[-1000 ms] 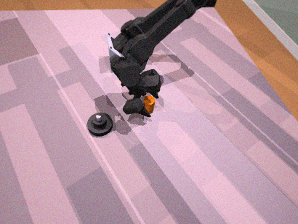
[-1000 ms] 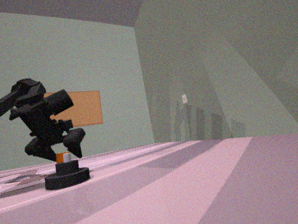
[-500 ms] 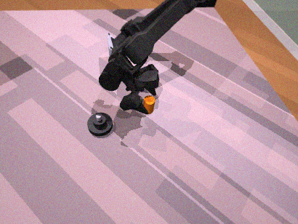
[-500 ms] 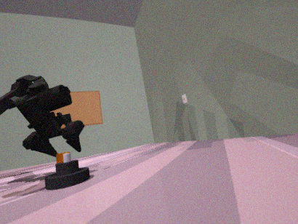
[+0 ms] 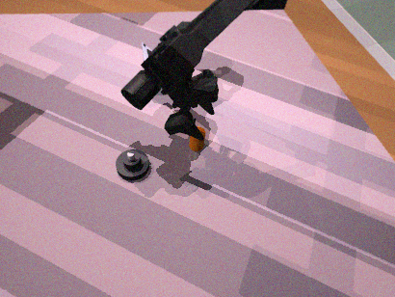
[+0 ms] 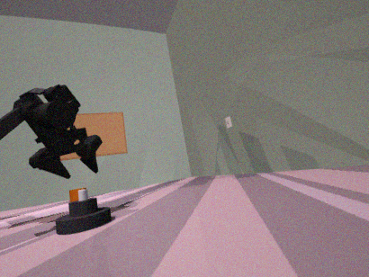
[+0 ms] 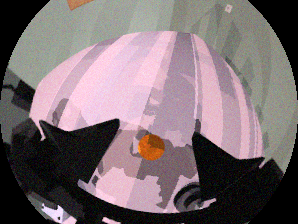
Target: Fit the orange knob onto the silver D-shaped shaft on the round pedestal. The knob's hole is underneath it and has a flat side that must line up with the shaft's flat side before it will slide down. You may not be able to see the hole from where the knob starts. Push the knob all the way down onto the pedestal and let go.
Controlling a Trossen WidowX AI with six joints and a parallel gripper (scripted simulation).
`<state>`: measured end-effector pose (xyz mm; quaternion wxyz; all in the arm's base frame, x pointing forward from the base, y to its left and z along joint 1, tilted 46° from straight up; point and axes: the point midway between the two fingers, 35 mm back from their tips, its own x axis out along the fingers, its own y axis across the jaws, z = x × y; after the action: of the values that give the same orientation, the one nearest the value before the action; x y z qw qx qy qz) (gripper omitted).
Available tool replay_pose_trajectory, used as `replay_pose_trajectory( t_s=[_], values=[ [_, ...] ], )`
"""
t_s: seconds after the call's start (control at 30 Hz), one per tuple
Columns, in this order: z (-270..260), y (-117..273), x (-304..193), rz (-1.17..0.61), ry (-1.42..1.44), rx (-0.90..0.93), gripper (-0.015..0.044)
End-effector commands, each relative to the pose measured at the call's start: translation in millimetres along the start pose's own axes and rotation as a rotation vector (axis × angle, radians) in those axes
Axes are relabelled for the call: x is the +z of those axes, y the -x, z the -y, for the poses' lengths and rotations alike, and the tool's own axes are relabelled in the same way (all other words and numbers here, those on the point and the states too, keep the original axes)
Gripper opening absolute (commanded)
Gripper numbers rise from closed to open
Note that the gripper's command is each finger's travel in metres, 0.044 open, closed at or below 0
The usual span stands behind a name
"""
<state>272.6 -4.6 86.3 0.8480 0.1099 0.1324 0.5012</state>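
Pincer (image 5: 204,124) (image 6: 84,175) (image 7: 157,129) wide open, nothing gripped — poised above orange knob (image 5: 197,140) (image 6: 74,195) (image 7: 151,147). Knob on desk (image 5: 159,241) (image 6: 225,234) (image 7: 120,75), near round pedestal (image 5: 126,171) (image 6: 83,222) (image 7: 181,199) but apart — not on silver shaft (image 5: 130,155) (image 6: 83,194).

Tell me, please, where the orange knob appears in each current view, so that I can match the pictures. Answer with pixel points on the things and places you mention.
Top: just right of centre, beside a gripper (image 5: 206,124) (image 6: 84,175) (image 7: 157,129) fingertip; the orange knob (image 5: 196,143) (image 6: 73,195) (image 7: 151,147).
Exterior: lower left, behind the silver shaft (image 5: 130,155) (image 6: 83,194).
Wrist: just below centre, between the open fingers.
Shared landmark: the round dark pedestal (image 5: 126,171) (image 6: 83,222) (image 7: 181,198).
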Motion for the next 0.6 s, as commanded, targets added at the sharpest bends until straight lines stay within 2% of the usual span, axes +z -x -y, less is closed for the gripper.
replay_pose_trajectory(
  t_s=[0.0,0.13,0.23,0.3,0.37,0.57],
  values=[
    [-0.6,9.1,16.2,0.011,-0.013,0.013,0.044],
    [-3.5,8.2,16.2,-0.049,-0.014,0.048,0.044],
    [-8.5,11.3,16.0,-0.347,-0.018,0.124,0.044],
    [-4.5,20.0,19.2,-0.569,-0.018,0.092,0.044],
    [0.8,27.9,24.6,-0.705,-0.016,0.032,0.044],
    [1.6,29.0,25.5,-0.722,-0.015,0.022,0.044]
  ],
)
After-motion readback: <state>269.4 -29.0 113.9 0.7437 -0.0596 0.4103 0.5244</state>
